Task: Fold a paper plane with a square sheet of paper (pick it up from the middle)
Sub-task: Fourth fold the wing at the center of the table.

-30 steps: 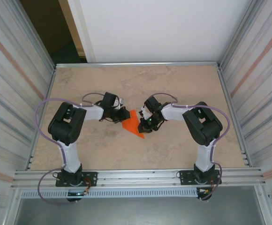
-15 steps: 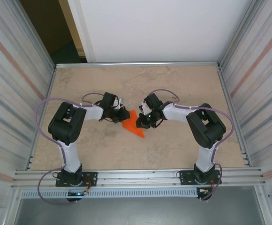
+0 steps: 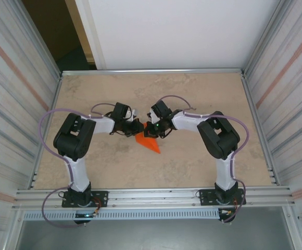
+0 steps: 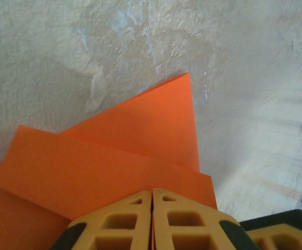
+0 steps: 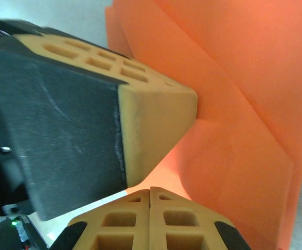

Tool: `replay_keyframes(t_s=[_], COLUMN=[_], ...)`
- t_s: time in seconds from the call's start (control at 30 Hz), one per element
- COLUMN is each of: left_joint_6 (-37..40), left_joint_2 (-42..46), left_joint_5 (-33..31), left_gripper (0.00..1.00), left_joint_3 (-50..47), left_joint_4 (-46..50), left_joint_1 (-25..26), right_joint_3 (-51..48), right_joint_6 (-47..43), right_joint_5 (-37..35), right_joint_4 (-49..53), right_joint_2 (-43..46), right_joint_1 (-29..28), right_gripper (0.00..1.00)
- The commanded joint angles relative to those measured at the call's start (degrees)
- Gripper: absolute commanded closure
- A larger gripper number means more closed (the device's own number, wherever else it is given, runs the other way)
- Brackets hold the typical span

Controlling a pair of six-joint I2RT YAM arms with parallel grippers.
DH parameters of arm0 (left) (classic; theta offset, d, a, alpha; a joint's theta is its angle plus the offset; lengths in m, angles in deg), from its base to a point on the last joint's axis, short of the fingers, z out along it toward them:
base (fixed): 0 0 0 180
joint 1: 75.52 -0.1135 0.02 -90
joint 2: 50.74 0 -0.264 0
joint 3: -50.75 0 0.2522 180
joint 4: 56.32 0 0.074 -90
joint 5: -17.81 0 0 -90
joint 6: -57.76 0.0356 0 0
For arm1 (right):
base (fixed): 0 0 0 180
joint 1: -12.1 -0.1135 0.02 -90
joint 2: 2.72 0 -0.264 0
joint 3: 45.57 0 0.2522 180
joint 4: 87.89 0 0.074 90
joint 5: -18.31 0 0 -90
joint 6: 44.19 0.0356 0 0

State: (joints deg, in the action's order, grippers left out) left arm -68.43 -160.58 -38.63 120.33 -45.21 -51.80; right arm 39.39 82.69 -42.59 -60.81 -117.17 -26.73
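The paper plane (image 3: 150,143) is seen near the middle of the surface (image 3: 208,94), between the two arms, as a small bright orange wedge whose sharp tip is pointed toward the near right. In the left wrist view the paper (image 4: 114,156) is shown as plain, unmarked and layered: a long folded strip is laid over a triangular panel, with crisp straight edges and one clean corner stretched out onto the surface. In the right wrist view long diagonal creases are made out across the orange sheet (image 5: 234,104). The left pincer (image 3: 137,128) is held pressed together, its yellow fingertips set at the paper's edge; whether a layer is caught between them cannot be told. The right pincer (image 3: 152,131) is likewise pressed together, right over the paper and just beside the left one. The surface is mottled beige, like stone, and is framed by thin metal rails (image 3: 151,194). It is enclosed by ribbed grey side walls (image 3: 15,83), a white panel (image 3: 172,31) at the back and a dark opening (image 3: 52,36) at the far left.
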Motion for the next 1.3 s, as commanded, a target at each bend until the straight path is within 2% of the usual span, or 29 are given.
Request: replay_keyframes(t_s=[0.0,0.43,0.87,1.27], left_joint_6=[1.6,2.01,2.48,2.81], left_joint_2=[-3.62,-4.33,-4.41,-4.64], left_joint_5=[-6.64,-7.44,-8.45,-8.45], left_gripper=[0.92,0.92,0.92,0.92], left_joint_3=[-0.6,0.96,1.58,2.11], left_joint_4=[8.32,11.35,13.03,13.5], left_joint_1=[-0.43,-0.38,-0.38,-0.42], right_joint_3=[0.77,-2.93,-13.76,-21.0], right_joint_6=[-0.23,-0.47,-4.6,-6.01], right_joint_5=[-1.01,2.37,5.51,5.63], right_joint_4=[1.75,0.5,2.66,2.56], right_joint_2=[-1.32,-3.06,7.75,12.03], right_joint_1=[0.07,1.14,1.3,0.77], right_gripper=[1.0,1.0,1.0,1.0])
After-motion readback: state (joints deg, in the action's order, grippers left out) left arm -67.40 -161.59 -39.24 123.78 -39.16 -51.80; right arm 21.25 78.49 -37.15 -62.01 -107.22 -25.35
